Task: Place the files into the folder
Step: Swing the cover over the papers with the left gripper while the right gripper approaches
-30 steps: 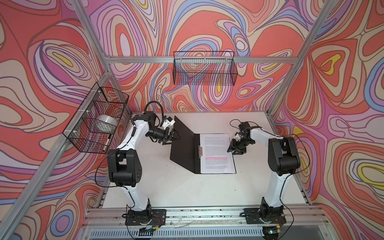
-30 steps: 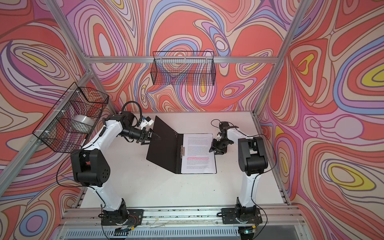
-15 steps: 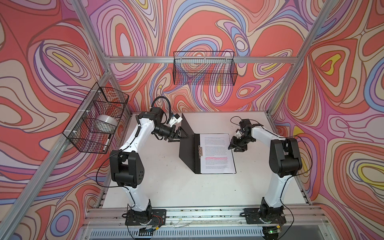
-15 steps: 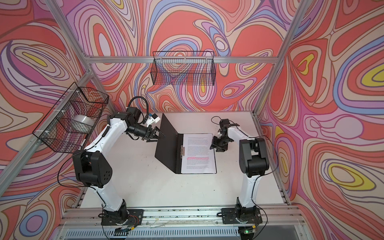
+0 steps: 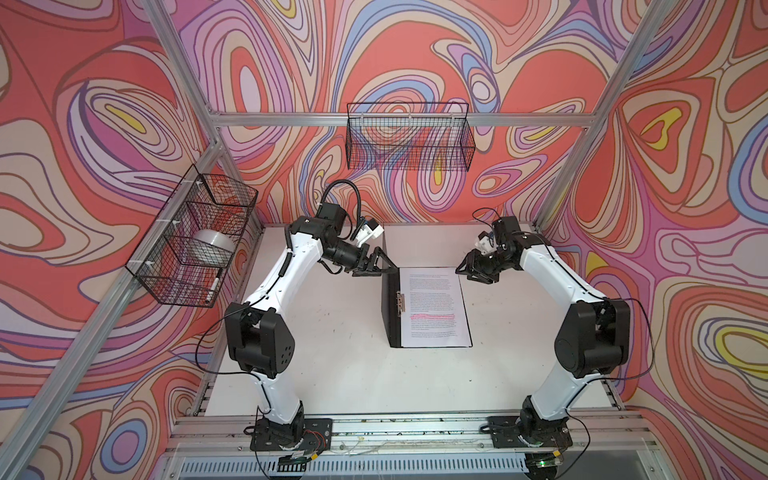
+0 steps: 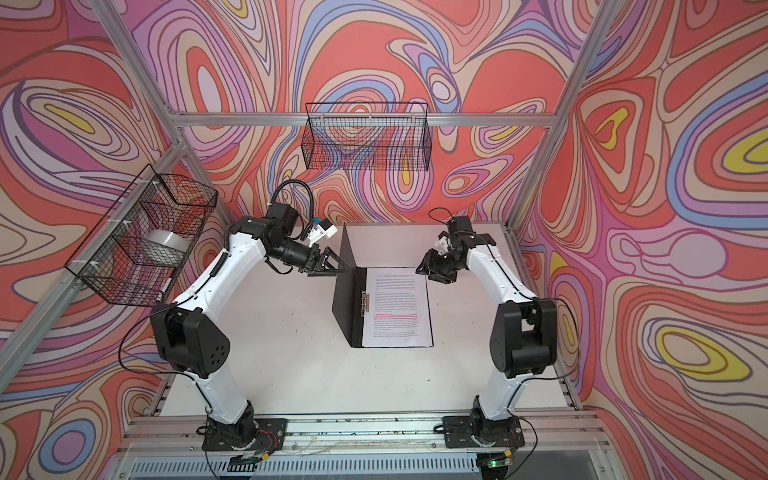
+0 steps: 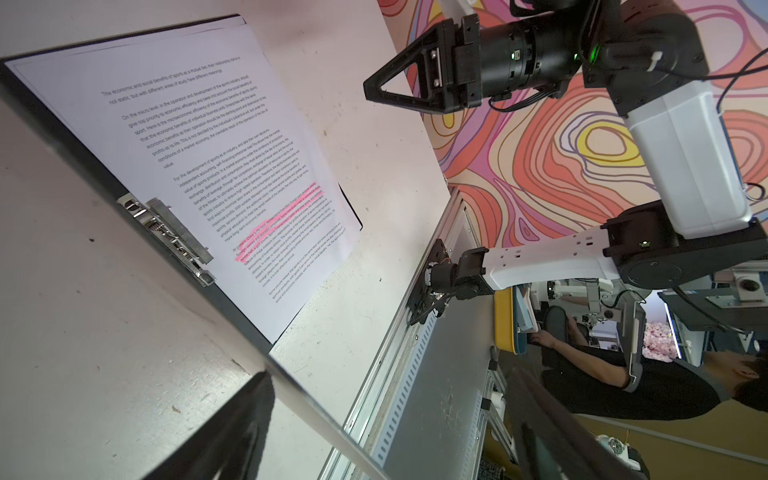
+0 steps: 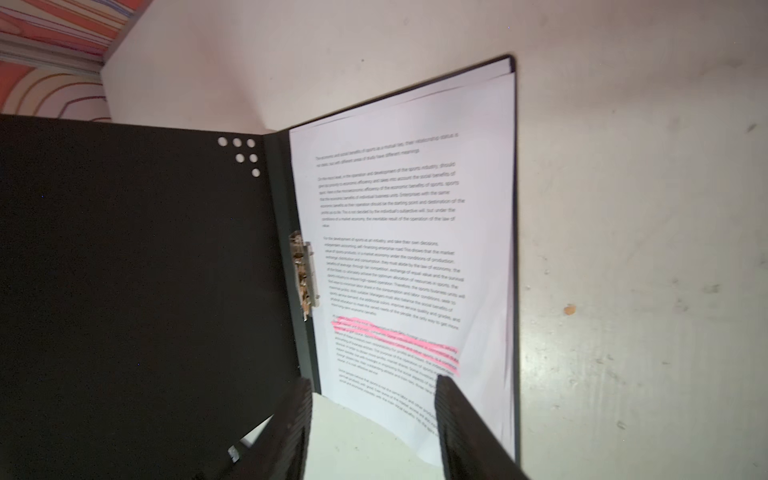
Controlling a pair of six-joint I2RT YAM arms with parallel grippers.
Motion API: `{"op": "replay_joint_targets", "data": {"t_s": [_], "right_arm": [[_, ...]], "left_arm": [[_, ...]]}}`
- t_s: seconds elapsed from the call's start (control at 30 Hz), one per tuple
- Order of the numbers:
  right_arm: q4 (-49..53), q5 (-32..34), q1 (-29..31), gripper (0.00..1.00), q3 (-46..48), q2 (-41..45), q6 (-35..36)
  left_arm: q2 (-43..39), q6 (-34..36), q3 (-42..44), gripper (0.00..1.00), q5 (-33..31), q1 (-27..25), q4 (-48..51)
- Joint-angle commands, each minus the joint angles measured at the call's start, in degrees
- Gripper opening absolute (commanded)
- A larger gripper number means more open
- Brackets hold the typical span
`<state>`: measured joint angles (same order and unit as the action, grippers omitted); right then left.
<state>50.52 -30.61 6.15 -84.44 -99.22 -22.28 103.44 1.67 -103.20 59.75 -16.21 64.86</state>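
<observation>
Paper is what we are dealing with: the files (image 5: 434, 307), a thin stack of white sheets with a pink band, lie flat on the right half of the open folder (image 6: 345, 286). They sit close to the metal clip (image 8: 305, 274) at the spine; whether they are under it we cannot tell. We judge them light and floppy, likely to slide or buckle if pushed, so pressing down on a corner looks safer than pinching.

The folder's cover looks like thin, stiff board and stands near upright on its spine. Its free long edge is the place to take it. The left gripper (image 6: 338, 267) is at that cover's far top corner, its fingers (image 7: 232, 428) spread wide with the cover's edge between them, not clamped on it. The right gripper (image 5: 464, 271) hovers near the far right corner of the files, fingers (image 8: 291, 424) about half apart and empty.

For the cover to fall shut, we think the right gripper must move clear. Bare surface (image 5: 332, 357) lies open on all sides of the folder, and the frame rail (image 5: 415, 424) along the near edge is well apart.
</observation>
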Motion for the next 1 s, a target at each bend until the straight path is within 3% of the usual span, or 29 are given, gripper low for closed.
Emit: {"op": "replay_joint_targets", "data": {"t_s": [0.0, 0.23, 0.43, 0.97], "right_arm": [[-4.4, -9.1, 0.2, 0.51, 3.9, 2.9, -3.7], [-20.2, -22.1, 0.2, 0.52, 12.0, 6.6, -13.8], [-29.5, -28.1, 0.2, 0.53, 14.5, 6.8, -19.7], [-30.3, -30.4, 0.2, 0.54, 12.8, 5.9, -20.8]], "left_arm": [[1.7, -1.7, -1.8, 0.89, -0.4, -1.8, -1.9], [3.3, -5.0, -2.8, 0.92, -1.0, -4.6, -6.9], [5.1, -4.5, -5.4, 0.92, -1.0, -5.9, -5.2], [3.9, -3.7, -5.0, 0.95, -0.9, -7.0, -5.4]]}}
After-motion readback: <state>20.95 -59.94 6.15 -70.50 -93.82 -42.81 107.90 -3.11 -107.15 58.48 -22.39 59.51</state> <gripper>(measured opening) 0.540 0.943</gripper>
